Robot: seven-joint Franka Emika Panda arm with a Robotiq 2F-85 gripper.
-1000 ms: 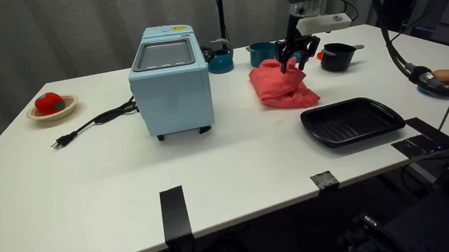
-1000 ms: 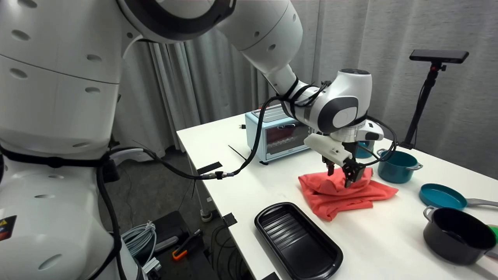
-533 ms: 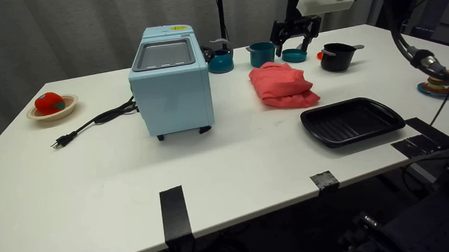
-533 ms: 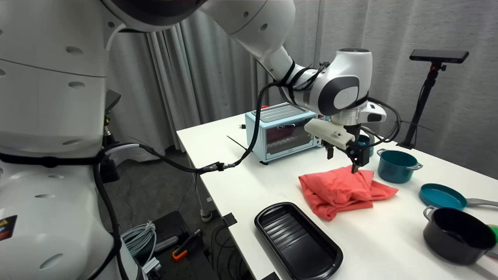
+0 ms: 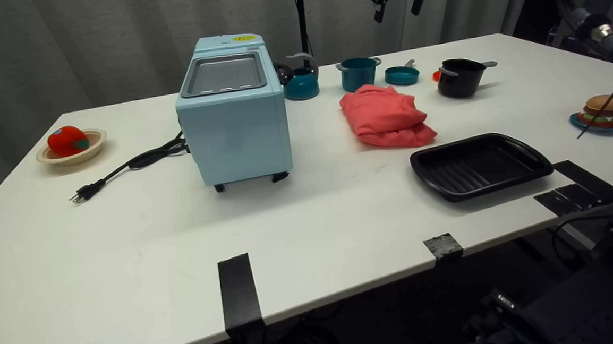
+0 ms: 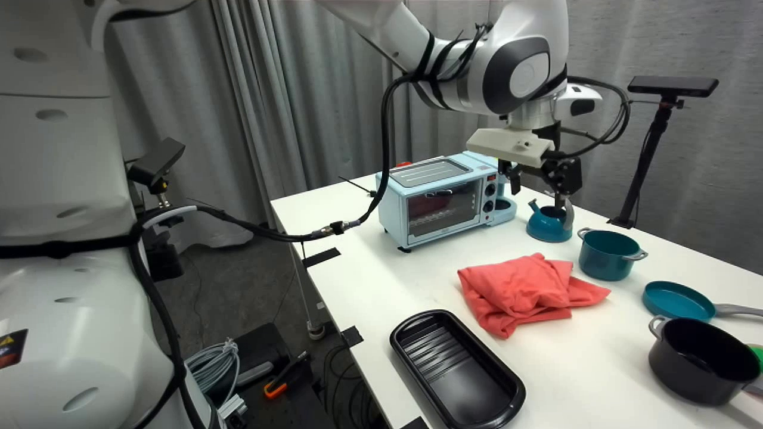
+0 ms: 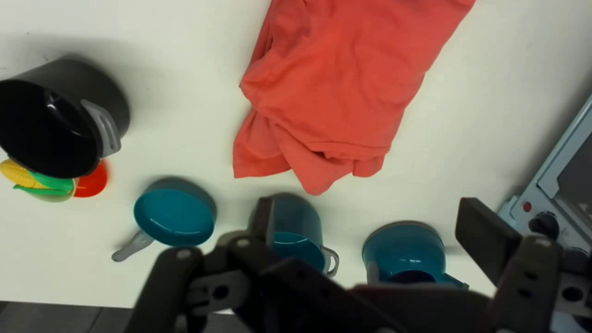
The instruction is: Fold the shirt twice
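Observation:
The red shirt [image 5: 385,115] lies on the white table as a compact, folded and wrinkled bundle. In an exterior view [image 6: 518,289] loose layers stick out at its near edge and on one side. In the wrist view the shirt [image 7: 337,88] fills the upper middle, with uneven corners at its lower end. My gripper [image 5: 398,12] hangs high above the table, well clear of the shirt. It also shows in an exterior view [image 6: 536,192]. In the wrist view my gripper [image 7: 367,208] has its fingers wide apart with nothing between them.
A light blue toaster oven [image 5: 235,134] stands beside the shirt. A black tray [image 5: 482,166] lies close to it. A teal pot [image 6: 609,256], a kettle [image 6: 548,225], a teal pan [image 6: 676,300] and a black pot [image 6: 703,360] stand around it. A toy burger [image 5: 603,111] sits further off.
My gripper has risen straight up from the shirt, its fingers spreading apart. The cloth that peaked between the fingers one second ago has settled lower. The shirt has otherwise stayed in place.

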